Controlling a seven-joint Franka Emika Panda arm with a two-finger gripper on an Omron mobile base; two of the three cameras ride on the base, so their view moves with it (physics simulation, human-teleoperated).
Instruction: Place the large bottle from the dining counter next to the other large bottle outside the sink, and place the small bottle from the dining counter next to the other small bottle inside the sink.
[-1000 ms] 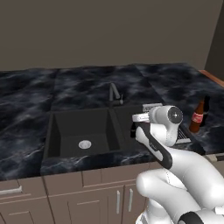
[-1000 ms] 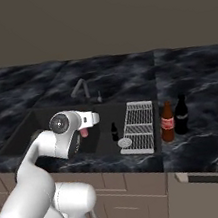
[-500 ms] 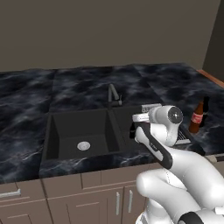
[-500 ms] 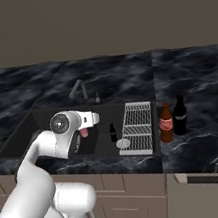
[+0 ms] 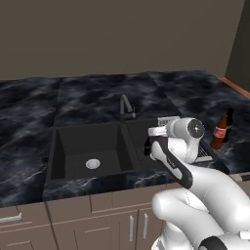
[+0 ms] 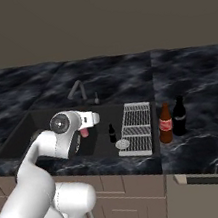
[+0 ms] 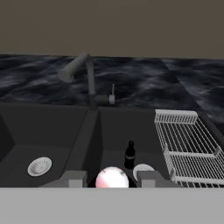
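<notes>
Altogether four bottles can be counted: two tall ones and two tiny ones. The tall brown bottle [image 6: 165, 123] with the red label and the tall black bottle [image 6: 179, 116] stand upright just beside each other on the tabletop [image 6: 194, 91], right of the sink [image 6: 37, 124] and outside it. The tiny black bottle [image 7: 130, 154] stands upright on the floor of the right basin, just beside the round silver drain [image 7: 143, 171]. The tiny pink bottle [image 7: 112, 178] is pinched between the fingers of the hand [image 7: 112, 179], above the right basin; the fingers are pressed in against it.

The sink has two basins and two drains; the other drain [image 7: 40, 166] lies in the left basin. One curved faucet [image 7: 83, 72] rises behind the divider. One white wire rack [image 6: 137, 133] sits at the right end of the sink.

From the left base view the arm covers most of the right basin, the brown bottle [image 5: 220, 132] is in full view right of the wrist, and the black one is barely told apart from the dark tabletop. In the hand view the pink bottle is cut off at the bottom, so its cap cannot be made out.

The arm bends forward from the base, its wrist turned so the hand [image 6: 85, 132] hangs over the right basin.
</notes>
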